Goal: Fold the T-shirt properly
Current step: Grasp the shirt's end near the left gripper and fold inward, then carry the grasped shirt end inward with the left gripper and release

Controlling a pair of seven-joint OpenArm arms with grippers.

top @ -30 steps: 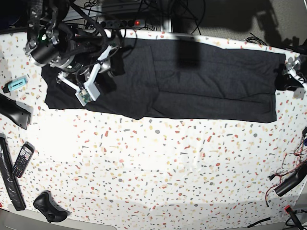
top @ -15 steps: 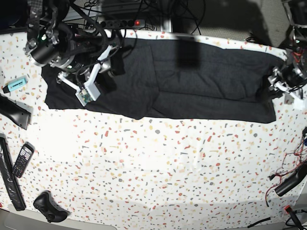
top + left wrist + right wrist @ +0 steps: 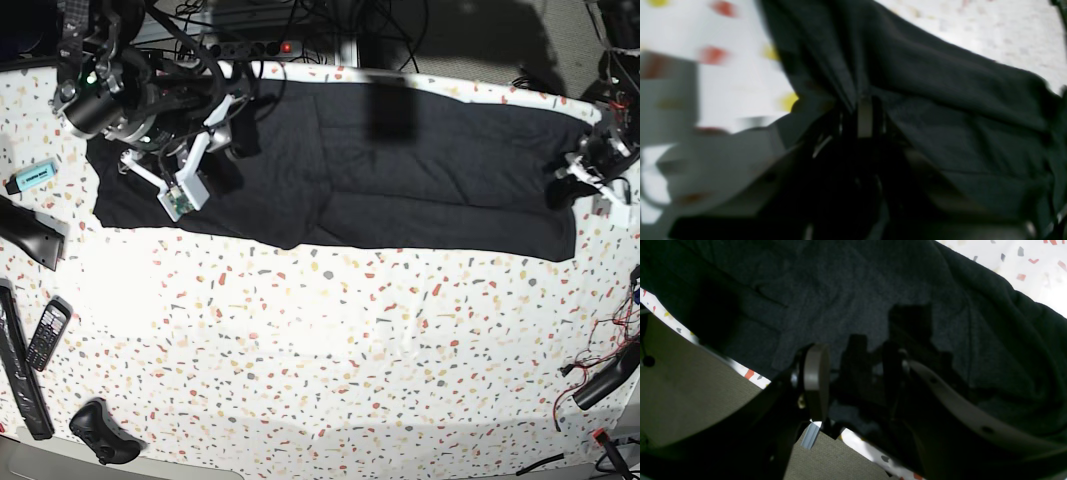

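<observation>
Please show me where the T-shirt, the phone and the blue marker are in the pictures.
T-shirt [image 3: 400,170]: base view, middle of the black cloth.
Phone [image 3: 46,335]: base view, its keypad.
Blue marker [image 3: 32,176]: base view, middle of its body.

One T-shirt [image 3: 400,170], black, lies spread along the far side of one speckled tabletop [image 3: 330,350]. Two grippers are in view: the right gripper [image 3: 235,135] at far left and the left gripper [image 3: 565,185] at far right. At the left edge there are one turquoise marker [image 3: 32,176], one mobile phone [image 3: 46,333] and one black game controller [image 3: 100,432].
</observation>
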